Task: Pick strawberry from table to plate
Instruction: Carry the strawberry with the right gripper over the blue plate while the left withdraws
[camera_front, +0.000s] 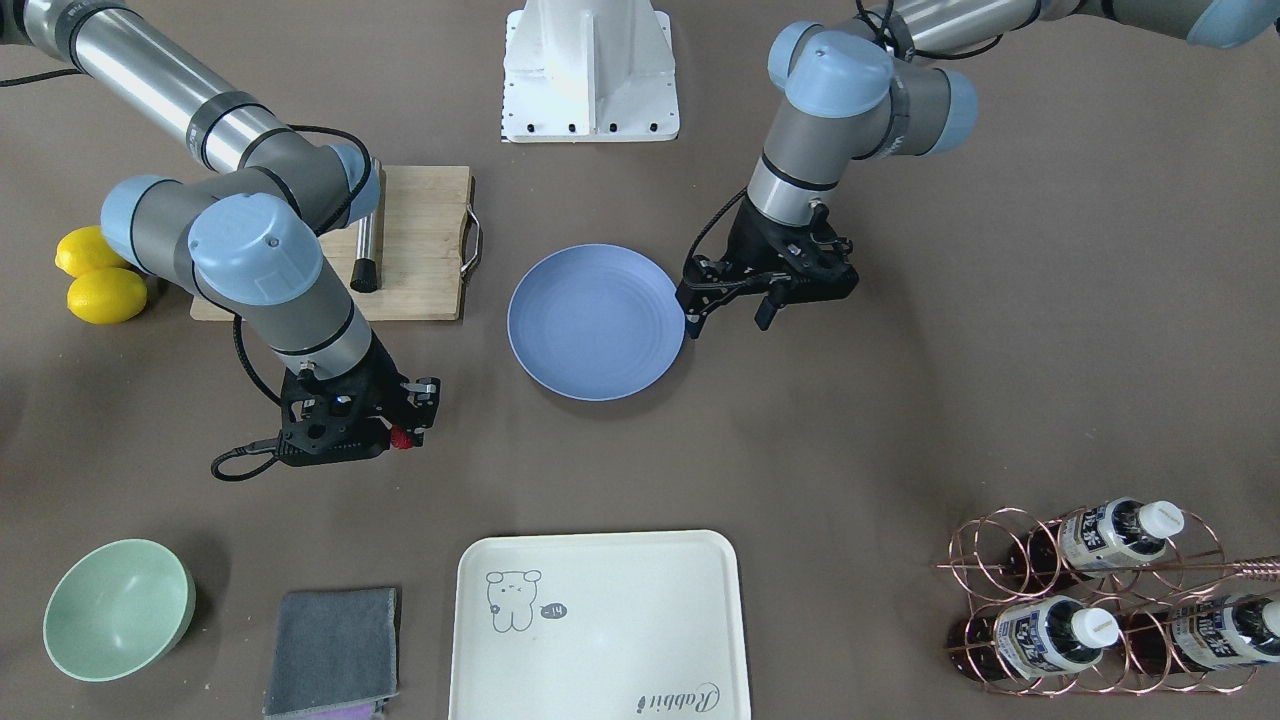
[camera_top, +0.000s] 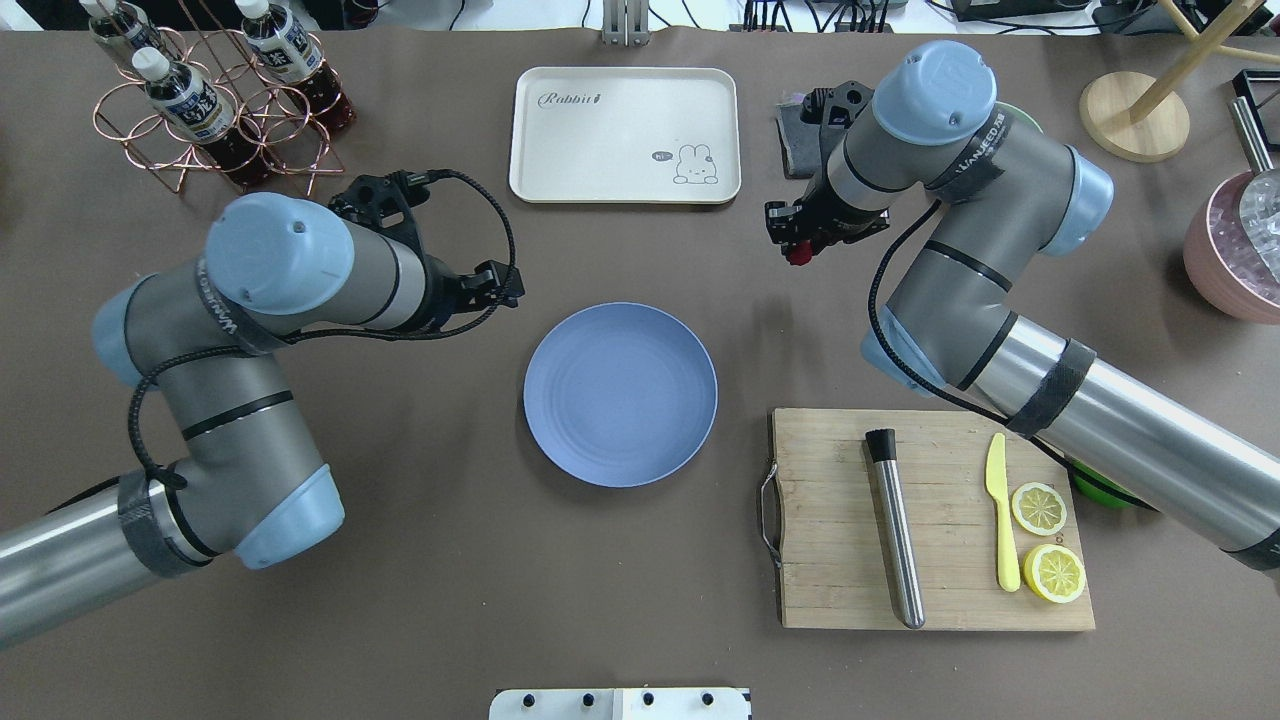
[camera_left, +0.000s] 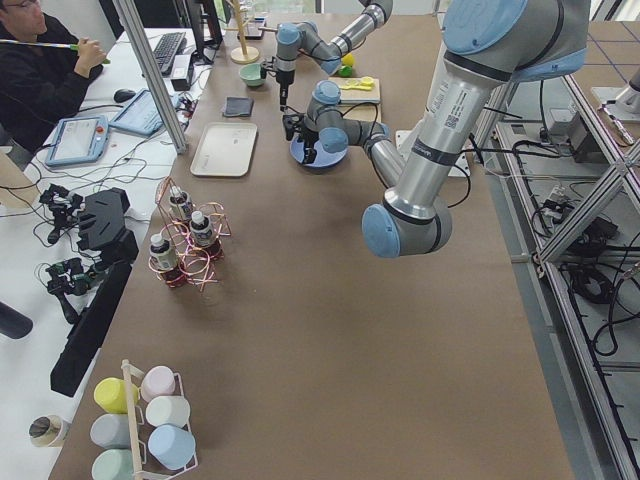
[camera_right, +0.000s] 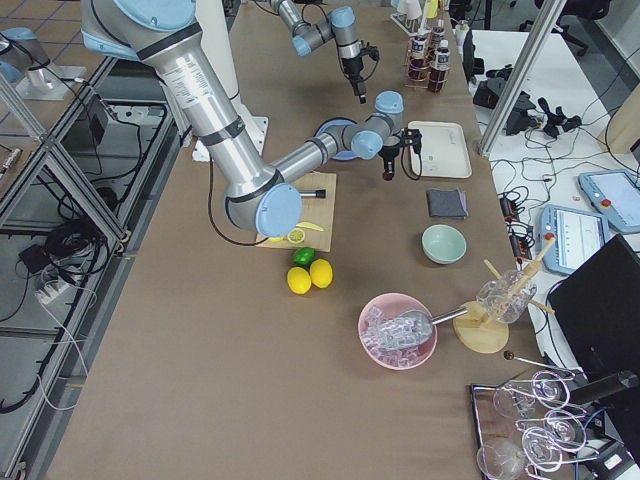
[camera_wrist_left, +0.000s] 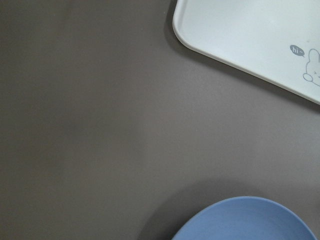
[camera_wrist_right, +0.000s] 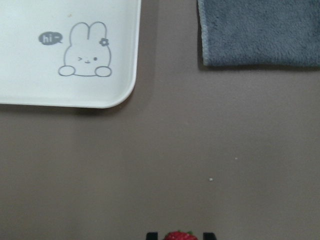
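The strawberry (camera_front: 402, 438), small, red and bumpy, sits between the fingertips of my right gripper (camera_top: 796, 250), which is shut on it. The right wrist view shows the strawberry (camera_wrist_right: 180, 235) at the bottom edge between two dark fingertips (camera_wrist_right: 151, 235), with bare table (camera_wrist_right: 160, 170) beneath. The round blue-lavender plate (camera_top: 620, 394) lies at mid-table with nothing on it, well apart from that gripper. My left gripper (camera_front: 728, 318) hangs just beside the plate (camera_front: 596, 322) rim, open, with nothing between its fingers. The left wrist view shows the plate's edge (camera_wrist_left: 250, 220) and part of a cream tray.
A cream tray (camera_top: 625, 133) and a grey cloth (camera_wrist_right: 260, 32) lie on the far side of the held berry. A wooden cutting board (camera_top: 930, 520) carries a steel muddler, yellow knife and lemon slices. Also here: a mint bowl (camera_front: 118, 608), whole lemons (camera_front: 105, 295) and a copper bottle rack (camera_top: 215, 110).
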